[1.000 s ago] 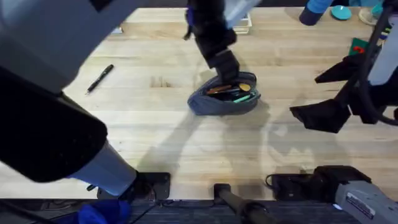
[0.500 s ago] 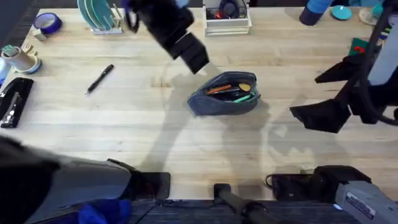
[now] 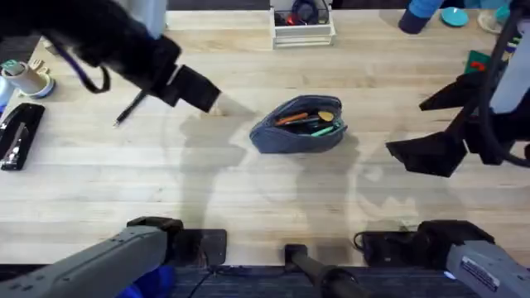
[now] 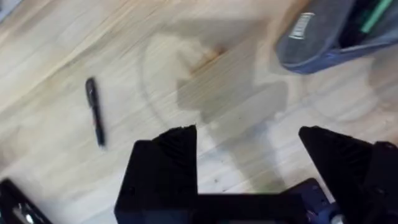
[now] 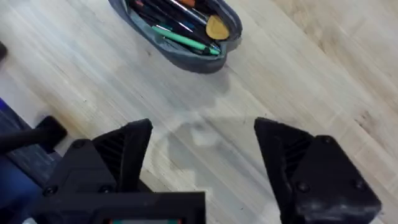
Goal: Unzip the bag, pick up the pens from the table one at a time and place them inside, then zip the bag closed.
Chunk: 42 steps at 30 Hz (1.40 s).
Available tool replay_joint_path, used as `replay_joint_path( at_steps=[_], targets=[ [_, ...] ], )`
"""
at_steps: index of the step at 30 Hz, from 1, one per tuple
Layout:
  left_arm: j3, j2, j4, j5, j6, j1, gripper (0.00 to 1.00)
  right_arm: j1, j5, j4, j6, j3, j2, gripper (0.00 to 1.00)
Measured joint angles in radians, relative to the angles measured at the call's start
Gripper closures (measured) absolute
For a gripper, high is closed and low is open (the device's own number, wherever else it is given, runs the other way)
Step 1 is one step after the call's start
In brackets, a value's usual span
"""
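The grey-blue bag (image 3: 300,126) lies unzipped at the table's (image 3: 248,199) middle, with an orange pen (image 3: 291,118) and green pens (image 3: 319,128) inside. A single dark pen (image 3: 130,108) lies on the table far to its left. My left gripper (image 3: 195,89) hovers between that pen and the bag, open and empty. In the left wrist view the dark pen (image 4: 94,112) lies beyond my left gripper (image 4: 249,158), and the bag's end (image 4: 323,37) is off to one side. My right gripper (image 3: 436,124) stands open and empty right of the bag. The right wrist view looks at the open bag (image 5: 180,37) beyond the open right gripper (image 5: 202,155).
A black stapler (image 3: 16,136) and a cup (image 3: 29,79) sit at the left edge. A white tray (image 3: 302,25) stands at the back middle. Blue items (image 3: 431,16) and a green-red object (image 3: 478,62) lie at the back right.
My left arm has swung away from over the bag, leftward across the table toward the dark pen. The right arm and the bag have not moved.
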Motion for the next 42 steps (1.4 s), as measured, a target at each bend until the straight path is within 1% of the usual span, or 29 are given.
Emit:
replay_joint_path(
  at_steps=[4,6,8,10,12,13,14,16,18,22,25,29,35,39,42],
  targets=[
    [-0.037,-0.01,0.032,0.0,0.0,0.088,0.004,0.0,0.0,0.0,0.0,0.0,0.0,0.003],
    [-0.048,-0.008,0.047,0.0,0.0,0.123,0.004,0.0,0.0,0.0,0.0,0.0,0.0,0.003],
    [-0.05,-0.007,0.052,0.0,0.0,0.147,0.006,0.0,0.0,0.0,0.0,0.0,0.0,0.004],
    [-0.05,-0.007,0.053,0.0,0.0,0.162,0.005,0.0,0.0,0.0,0.0,0.0,0.0,0.004],
    [-0.05,-0.008,0.055,-0.011,0.0,0.162,0.005,0.0,0.0,0.0,0.0,0.0,0.0,0.004],
    [-0.05,-0.007,0.059,-0.029,0.0,0.162,0.005,0.0,0.0,0.0,0.0,0.0,0.0,0.004],
    [-0.05,-0.007,0.057,-0.103,0.0,0.162,0.005,0.0,0.0,0.0,0.0,0.0,0.0,0.004],
    [-0.05,-0.003,0.059,-0.138,0.001,0.164,0.005,0.0,0.0,0.0,0.0,0.0,0.0,0.003],
    [-0.05,0.01,0.068,-0.157,0.013,0.171,0.005,0.0,0.0,0.0,0.0,0.0,0.0,0.004],
    [-0.05,0.054,0.089,-0.169,0.087,0.207,0.008,0.0,0.0,0.0,0.0,0.0,0.0,0.004],
    [-0.05,0.095,0.107,-0.165,0.156,0.251,0.007,0.0,0.0,0.0,0.0,0.0,0.0,0.004],
    [-0.05,0.142,0.134,-0.124,0.242,0.329,0.007,0.0,0.0,0.0,0.0,0.0,0.0,0.003],
    [-0.05,0.214,0.183,-0.073,0.341,0.451,0.007,0.0,0.0,0.0,0.0,0.0,0.0,0.004],
    [-0.05,0.282,0.232,-0.065,0.396,0.495,0.007,0.0,0.0,0.0,0.0,0.0,0.0,0.004],
    [-0.05,0.345,0.262,-0.06,0.415,0.51,0.008,0.0,0.0,0.0,0.0,0.0,0.0,0.004]
  ],
)
